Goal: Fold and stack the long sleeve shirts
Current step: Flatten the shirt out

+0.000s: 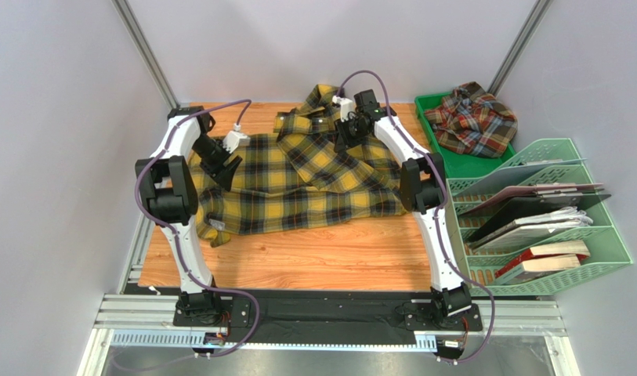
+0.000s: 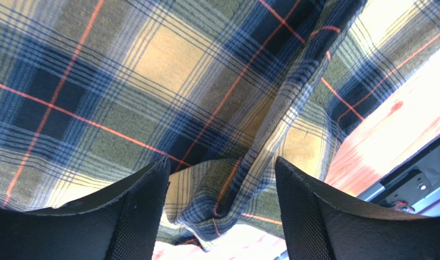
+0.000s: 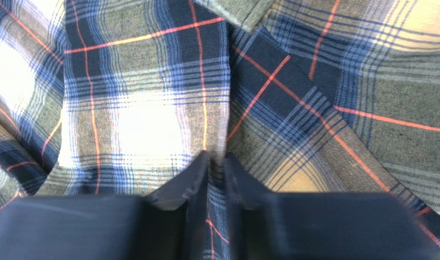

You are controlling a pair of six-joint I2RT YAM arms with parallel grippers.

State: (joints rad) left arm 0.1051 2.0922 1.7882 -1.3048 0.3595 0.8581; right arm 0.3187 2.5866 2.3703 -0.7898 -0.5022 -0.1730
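Note:
The yellow and black check shirt (image 1: pixel 298 176) lies spread and rumpled on the wooden table, a sleeve toward the back. My left gripper (image 1: pixel 223 168) is open over its left edge; in the left wrist view a loose fold of the shirt (image 2: pixel 227 189) sits between the spread fingers (image 2: pixel 135 216). My right gripper (image 1: pixel 346 135) is at the shirt's upper right, shut on a pinch of yellow check cloth (image 3: pixel 216 162). The rust-red and teal-grey check shirt (image 1: pixel 472 119) lies crumpled in the green tray (image 1: pixel 454 160) at the back right.
A green desk file rack (image 1: pixel 541 219) with folders and books stands at the right, close to the right arm. Bare wooden tabletop (image 1: pixel 313 254) shows in front of the yellow shirt. Grey walls enclose the back and sides.

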